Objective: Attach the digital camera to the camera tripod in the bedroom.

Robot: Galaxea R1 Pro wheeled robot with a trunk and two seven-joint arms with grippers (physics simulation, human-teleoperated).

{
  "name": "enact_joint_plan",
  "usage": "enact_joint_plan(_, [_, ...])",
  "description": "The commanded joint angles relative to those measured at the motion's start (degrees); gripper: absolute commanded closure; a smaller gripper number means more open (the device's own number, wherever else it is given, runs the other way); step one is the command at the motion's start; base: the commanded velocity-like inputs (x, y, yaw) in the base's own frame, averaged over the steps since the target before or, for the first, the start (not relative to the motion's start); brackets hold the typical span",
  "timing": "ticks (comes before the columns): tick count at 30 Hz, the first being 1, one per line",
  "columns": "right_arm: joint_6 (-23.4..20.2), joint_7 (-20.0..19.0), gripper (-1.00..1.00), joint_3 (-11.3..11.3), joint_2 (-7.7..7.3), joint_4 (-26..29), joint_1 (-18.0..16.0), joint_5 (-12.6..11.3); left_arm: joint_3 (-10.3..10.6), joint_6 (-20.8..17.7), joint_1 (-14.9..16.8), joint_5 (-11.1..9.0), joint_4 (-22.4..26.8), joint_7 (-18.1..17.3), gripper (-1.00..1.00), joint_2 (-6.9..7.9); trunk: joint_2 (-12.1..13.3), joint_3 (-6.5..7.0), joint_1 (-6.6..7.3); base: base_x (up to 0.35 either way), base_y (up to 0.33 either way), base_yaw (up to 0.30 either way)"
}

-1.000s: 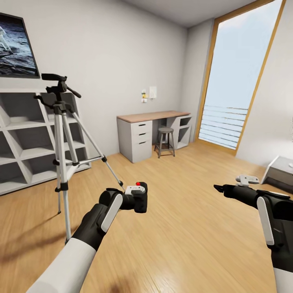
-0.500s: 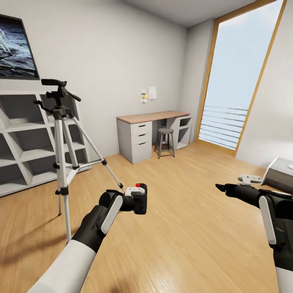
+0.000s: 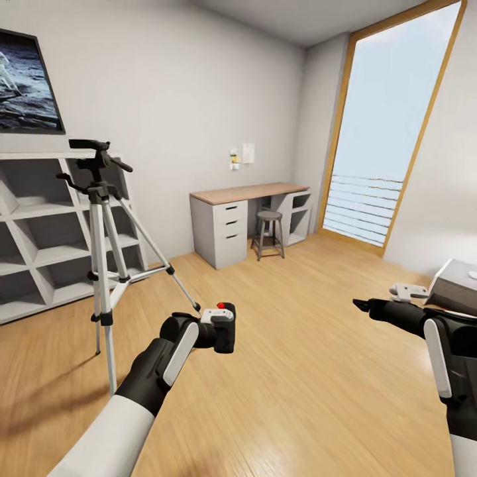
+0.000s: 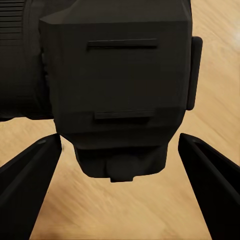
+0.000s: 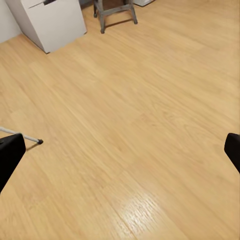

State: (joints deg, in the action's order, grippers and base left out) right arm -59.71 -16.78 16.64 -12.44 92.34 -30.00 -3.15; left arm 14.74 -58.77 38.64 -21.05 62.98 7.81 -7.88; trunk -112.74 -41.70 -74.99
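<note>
the left gripper point(image 3: 213, 329) is clenched on the camera point(image 3: 224, 326), holding it low over the plank floor point(image 3: 291, 371), red button point(image 3: 220, 305) up. the left wrist view adds what the head view hides: the camera's point(image 4: 117, 85) dark flat face with 2 slots, sitting between the 2 fingers point(image 4: 30, 175).

the right gripper point(image 3: 368, 305) hangs over bare floor with nothing in it; in the right wrist view its fingertips point(image 5: 10, 155) stand wide apart at the frame edges, with a tripod foot point(image 5: 39, 141) and the stool legs point(image 5: 115, 12) beyond.

the tripod point(image 3: 106, 232) stands ahead on the left, well apart from the camera, before the grey shelves point(image 3: 40, 232).

against 0.5 s ago the whole view has dropped slightly, so tripod and desk point(image 3: 248, 215) sit lower, and the camera shows a little lower and further left.

no writing can be read.
</note>
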Motion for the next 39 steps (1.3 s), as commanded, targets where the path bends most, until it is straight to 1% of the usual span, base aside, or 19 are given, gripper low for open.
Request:
enact_joint_plan(1, [-0.29,0.05,-1.0,0.16,-0.05,0.03,-0.07,-0.32,0.05,-0.18,-0.02,-0.69,0.06,0.8,1.0,0.03,0.39,0.12,0.23,0.0,0.0,0.0])
enact_joint_plan(10, [-0.29,0.0,-1.0,0.68,-0.16,0.03,-0.17,-0.38,0.03,-0.15,-0.22,-0.74,0.06,1.41,1.0,0.18,4.0,1.74,2.21,0.0,0.0,0.0])
enact_joint_plan(15, [-0.29,-0.25,-1.0,0.49,0.35,0.03,0.15,-0.46,0.02,-0.16,-0.23,-1.03,0.04,1.44,1.0,0.22,6.0,2.64,3.31,0.0,0.0,0.0])
enact_joint_plan(21, [2.12,-0.46,-1.0,0.2,0.68,0.02,0.35,-0.48,0.02,-0.19,-0.24,-1.45,0.04,1.02,1.0,0.23,8.41,3.71,4.63,0.0,0.0,0.0])
enact_joint_plan(33, [4.3,-0.56,-1.0,0.22,0.74,0.03,0.46,-0.52,0.02,-0.2,-0.24,-1.47,0.05,0.91,1.0,0.23,13.22,5.87,7.26,0.0,0.0,0.0])
enact_joint_plan(39, [4.65,-0.51,-1.0,0.21,0.73,0.02,0.48,-0.52,0.07,-0.31,-0.3,-1.52,1.5,1.15,1.0,0.13,15.63,6.95,8.58,0.0,0.0,0.0])
